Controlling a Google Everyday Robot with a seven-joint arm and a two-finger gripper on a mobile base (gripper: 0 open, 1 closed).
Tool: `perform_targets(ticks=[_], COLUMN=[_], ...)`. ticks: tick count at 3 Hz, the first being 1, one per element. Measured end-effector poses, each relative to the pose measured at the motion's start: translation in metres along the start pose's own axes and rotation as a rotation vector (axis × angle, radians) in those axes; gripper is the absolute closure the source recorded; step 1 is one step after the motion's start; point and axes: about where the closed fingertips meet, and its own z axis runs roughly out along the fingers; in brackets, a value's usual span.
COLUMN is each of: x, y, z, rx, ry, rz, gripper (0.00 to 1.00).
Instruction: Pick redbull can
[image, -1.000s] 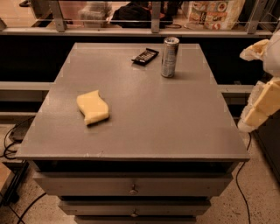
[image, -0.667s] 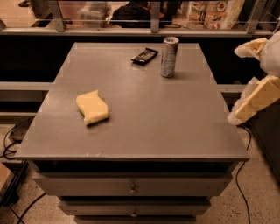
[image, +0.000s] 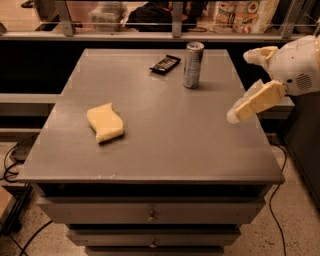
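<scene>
The redbull can (image: 193, 65), a tall slim silver-grey can with a shiny round top, stands upright near the far edge of the grey table (image: 165, 130), right of centre. My gripper (image: 240, 86) comes in from the right, above the table's right edge. It is open and empty, with one cream finger up and one down. It sits to the right of the can and nearer the front, well apart from it.
A flat black wrapped bar (image: 165, 63) lies just left of the can. A yellow sponge (image: 105, 121) lies on the left half of the table. Drawers (image: 150, 215) sit below the top. A railing and clutter stand behind. Cables (image: 12, 160) lie on the floor at left.
My gripper has moved left, from beside the table's right edge to over it, closer to the can. The can, bar and sponge have not moved.
</scene>
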Motion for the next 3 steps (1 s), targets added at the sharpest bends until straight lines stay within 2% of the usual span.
perform_targets(ticks=[2,3], x=[-0.002,-0.001], y=[-0.005,-0.025], z=[0.004,0.019], rx=[0.019,0.064], ry=[-0.023,-0.09], rz=[0.009,0.036], gripper=[0.0,0.0])
